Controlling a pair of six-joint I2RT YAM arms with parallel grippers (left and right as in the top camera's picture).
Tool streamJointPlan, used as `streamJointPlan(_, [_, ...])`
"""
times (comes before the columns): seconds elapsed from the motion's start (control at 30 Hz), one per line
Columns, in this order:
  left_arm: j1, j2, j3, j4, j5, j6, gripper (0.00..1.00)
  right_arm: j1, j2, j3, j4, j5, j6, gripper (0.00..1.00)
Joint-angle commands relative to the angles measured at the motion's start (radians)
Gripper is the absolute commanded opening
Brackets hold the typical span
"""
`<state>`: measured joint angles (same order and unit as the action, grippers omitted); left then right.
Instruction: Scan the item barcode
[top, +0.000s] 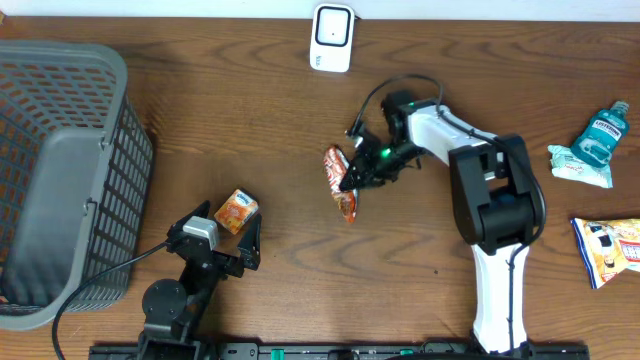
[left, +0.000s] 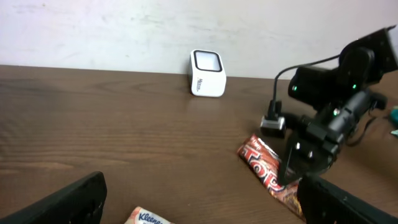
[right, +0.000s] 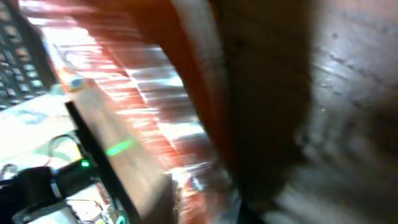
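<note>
Well, the right gripper (top: 358, 176) sits low over the middle of the table (top: 250, 120), its tip against the right edge of the red snack wrapper (top: 341, 183). The right wrist view is filled with a smeared red and silver surface, too blurred to read. Whether the jaws are pinching the wrapper or standing apart cannot be told from any view. In the left wrist view the wrapper lies flat on the wood with the dark fingers standing at its near end. A green light shows on the arm just behind them.

Beyond the wrapper, at the far edge of the table, the white scanner (top: 331, 37) stands upright, well apart from both the item and the gripper.

The left gripper (top: 225, 235) rests near the front edge of the table with its jaws spread wide and nothing held. An orange and white tissue pack (top: 237, 211) lies just ahead of it, between the line of its fingers.

A grey mesh basket (top: 135, 150) fills the left side. At the right edge lie a teal mouthwash pack (top: 592, 145) and, nearer the front, a snack bag (top: 608, 248).
</note>
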<state>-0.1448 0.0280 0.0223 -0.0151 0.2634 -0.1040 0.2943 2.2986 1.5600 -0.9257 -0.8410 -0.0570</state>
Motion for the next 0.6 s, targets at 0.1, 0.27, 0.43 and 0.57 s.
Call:
streamJointPlan(0.1, [0.004, -0.004, -0.018, -0.032, 0.010, 0.006, 0.98, -0.012, 0.009, 0.028, -0.034, 0.381, 0.068, 0.99])
streamJointPlan(0.27, [0.004, -0.004, -0.018, -0.032, 0.010, 0.006, 0.98, 0.032, -0.154, 0.048, -0.082, 0.427, 0.095, 0.99])
streamJointPlan(0.43, [0.004, -0.004, -0.018, -0.032, 0.010, 0.006, 0.98, 0.187, -0.185, 0.047, -0.105, 0.724, 0.229, 0.99])
streamJointPlan(0.57, [0.004, -0.004, -0.018, -0.032, 0.010, 0.006, 0.98, 0.340, -0.185, 0.045, -0.069, 0.927, 0.291, 0.99])
